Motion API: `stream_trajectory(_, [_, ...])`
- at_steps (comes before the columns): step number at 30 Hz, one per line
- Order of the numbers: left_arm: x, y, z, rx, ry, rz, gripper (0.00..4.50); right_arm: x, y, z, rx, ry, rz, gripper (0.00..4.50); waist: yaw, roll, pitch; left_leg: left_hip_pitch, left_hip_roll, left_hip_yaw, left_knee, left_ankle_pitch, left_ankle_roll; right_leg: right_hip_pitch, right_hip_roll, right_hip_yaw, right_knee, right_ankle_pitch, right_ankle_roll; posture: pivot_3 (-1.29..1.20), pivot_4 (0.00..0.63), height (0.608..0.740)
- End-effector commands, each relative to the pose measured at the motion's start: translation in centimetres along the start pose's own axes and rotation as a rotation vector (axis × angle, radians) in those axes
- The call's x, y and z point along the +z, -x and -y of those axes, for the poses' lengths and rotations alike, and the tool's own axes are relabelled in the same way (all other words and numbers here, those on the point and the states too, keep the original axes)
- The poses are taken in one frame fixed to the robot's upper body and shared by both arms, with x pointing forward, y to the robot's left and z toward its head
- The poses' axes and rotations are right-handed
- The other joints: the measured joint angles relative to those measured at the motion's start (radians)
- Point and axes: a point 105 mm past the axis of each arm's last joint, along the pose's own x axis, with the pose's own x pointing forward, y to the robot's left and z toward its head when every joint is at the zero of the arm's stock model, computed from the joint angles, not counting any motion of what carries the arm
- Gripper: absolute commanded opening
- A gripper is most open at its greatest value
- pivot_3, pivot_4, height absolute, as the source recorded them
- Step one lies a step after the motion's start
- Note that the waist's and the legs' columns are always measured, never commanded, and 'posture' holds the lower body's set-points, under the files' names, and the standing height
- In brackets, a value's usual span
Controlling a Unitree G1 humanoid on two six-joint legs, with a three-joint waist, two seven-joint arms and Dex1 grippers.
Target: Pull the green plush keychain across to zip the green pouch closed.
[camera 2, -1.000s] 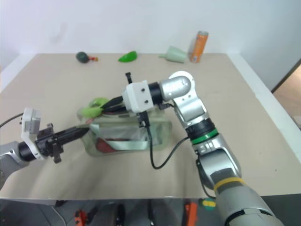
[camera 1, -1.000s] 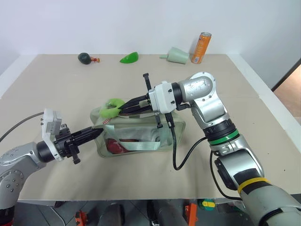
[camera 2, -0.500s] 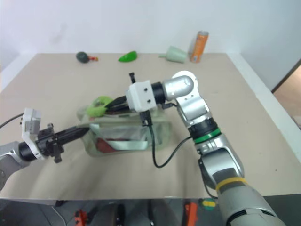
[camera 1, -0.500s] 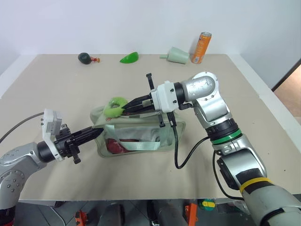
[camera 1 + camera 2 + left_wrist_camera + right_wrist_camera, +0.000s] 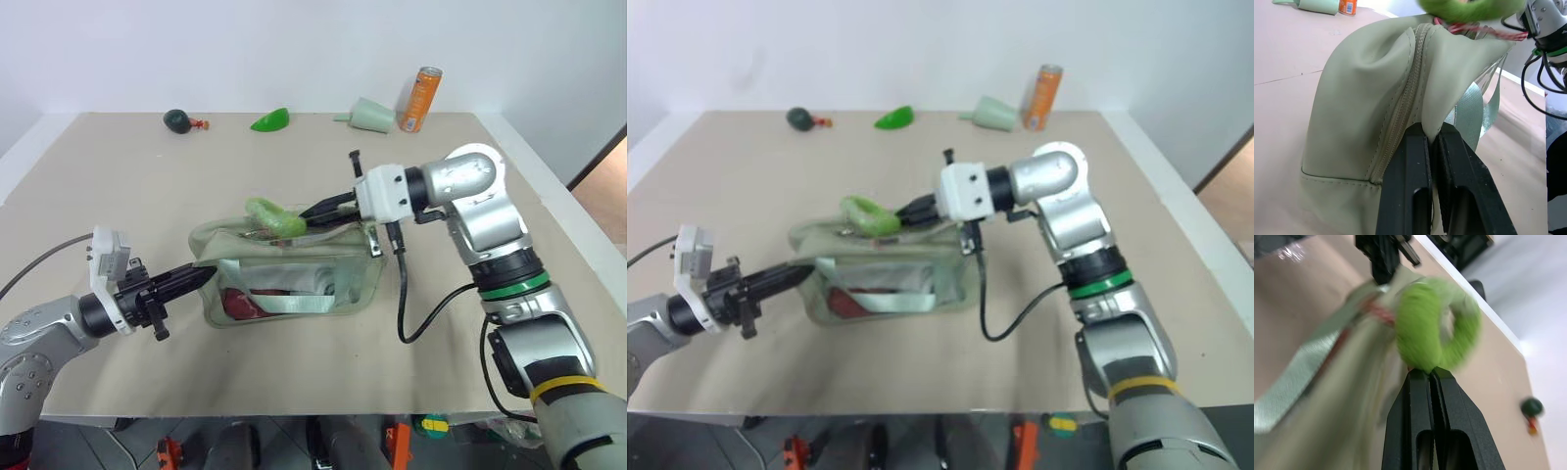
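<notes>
Worktop (image 5: 118,176): beige, pouch central.
Left end effector (image 5: 201,275): pinches green pouch (image 5: 294,284) end.
Right end effector (image 5: 312,213): clamps green plush keychain (image 5: 276,217), now dragged rightward; you're roughly mid-zip.

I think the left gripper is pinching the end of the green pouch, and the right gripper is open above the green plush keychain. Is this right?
Not fully. The left gripper does pinch the end of the green pouch, but the right gripper is not open above the green plush keychain. Its fingers are shut on the keychain, as the right wrist view shows.
</notes>
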Motion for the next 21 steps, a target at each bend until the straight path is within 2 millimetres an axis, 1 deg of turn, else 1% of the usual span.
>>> stream_trajectory(1, [-0.1, 0.0, -0.2, 0.006, -0.007, -0.006, 0.0, 0.8, 1.0, 0.9, -0.056, 0.036, 0.0, 0.05, 0.0, 0.0, 0.0, 0.0, 0.0, 0.0, 0.0, 0.0, 0.0, 0.0, 0.0, 0.0, 0.0, 0.0, 0.0, 0.0, 0.15, 0.74])
stream_trajectory(6, [0.0, -0.4, -0.2, 0.0, -0.007, 0.001, 0.0, 1.1, 0.2, 0.9, -0.054, 0.038, 0.019, 0.05, 0.0, 0.0, 0.0, 0.0, 0.0, 0.0, 0.0, 0.0, 0.0, 0.0, 0.001, 0.0, 0.0, 0.0, 0.0, 0.0, 0.15, 0.74])
stream_trajectory(9, [-0.1, -0.3, -0.2, 0.003, -0.005, 0.004, 0.0, 0.5, -0.3, 0.9, -0.043, 0.044, -0.015, 0.05, 0.0, 0.0, 0.0, 0.0, 0.0, 0.0, 0.0, 0.0, 0.0, 0.0, 0.0, 0.0, 0.0, 0.0, 0.0, 0.0, 0.15, 0.74])
stream_trajectory(10, [-0.1, -0.3, -0.1, 0.005, -0.005, 0.004, 0.0, 0.5, -0.4, 1.0, -0.051, 0.044, -0.012, 0.05, 0.0, 0.0, 0.0, 0.0, 0.0, 0.0, 0.0, 0.0, 0.0, 0.0, 0.0, 0.0, 0.0, 0.0, 0.0, 0.0, 0.15, 0.74])
stream_trajectory(12, [-0.1, -0.3, -0.1, 0.009, -0.006, 0.006, 0.0, 1.5, -0.1, 2.3, -0.104, 0.022, 0.04, 0.05, 0.0, 0.0, 0.0, 0.0, 0.0, 0.0, 0.0, 0.0, 0.0, 0.0, 0.0, 0.0, 0.0, 0.0, 0.0, 0.0, 0.15, 0.74])
stream_trajectory(14, [-0.1, -0.2, -0.1, 0.012, -0.006, 0.009, 0.0, 2.4, 0.2, 3.2, -0.139, 0.005, 0.085, 0.47, 0.0, 0.0, 0.0, 0.0, 0.0, 0.0, 0.0, 0.0, 0.0, 0.0, 0.0, 0.0, 0.0, 0.0, 0.0, 0.0, 0.15, 0.74])
stream_trajectory(16, [-0.1, -0.2, -0.1, 0.013, -0.006, 0.01, 0.0, 2.6, 0.3, 3.4, -0.146, 0.015, 0.09, 0.73, 0.0, 0.0, 0.0, 0.0, 0.0, 0.0, 0.0, 0.0, 0.0, 0.0, 0.0, 0.0, 0.0, 0.0, 0.0, 0.0, 0.15, 0.74])
stream_trajectory(17, [-0.1, -0.3, -0.1, 0.013, -0.006, 0.01, 0.0, 2.6, 0.3, 3.5, -0.151, 0.021, 0.087, 1.32, 0.0, 0.0, 0.0, 0.0, 0.0, 0.0, 0.0, 0.0, 0.0, 0.0, 0.0, 0.0, 0.0, 0.0, 0.0, 0.0, 0.15, 0.74])
stream_trajectory(18, [-0.1, -0.3, -0.1, 0.013, -0.005, 0.011, 0.0, 2.5, 0.3, 3.7, -0.16, 0.029, 0.079, 1.58, 0.0, 0.0, 0.0, 0.0, 0.0, 0.0, 0.0, 0.0, 0.0, 0.0, 0.0, 0.0, 0.0, 0.0, 0.0, 0.0, 0.15, 0.74])
stream_trajectory(19, [-0.1, -0.3, -0.1, 0.013, -0.005, 0.012, 0.0, 2.5, 0.4, 3.9, -0.174, 0.041, 0.069, 1.96, 0.0, 0.0, 0.0, 0.0, 0.0, 0.0, 0.0, 0.0, 0.0, 0.0, 0.0, 0.0, 0.0, 0.0, 0.0, 0.0, 0.15, 0.74])
stream_trajectory(20, [-0.1, -0.3, 0.0, 0.013, -0.005, 0.013, 0.0, 2.3, 0.4, 4.0, -0.178, 0.032, 0.061, 2.19, 0.0, 0.0, 0.0, 0.0, 0.0, 0.0, 0.0, 0.0, 0.0, 0.0, 0.0, 0.0, 0.0, 0.0, 0.0, 0.0, 0.15, 0.74])
stream_trajectory(21, [-0.1, -0.3, 0.0, 0.012, -0.005, 0.014, 0.0, 2.2, 0.5, 3.9, -0.164, 0.014, 0.057, 2.51, 0.0, 0.0, 0.0, 0.0, 0.0, 0.0, 0.0, 0.0, 0.0, 0.0, 0.0, 0.0, 0.0, 0.0, 0.0, 0.0, 0.15, 0.74])
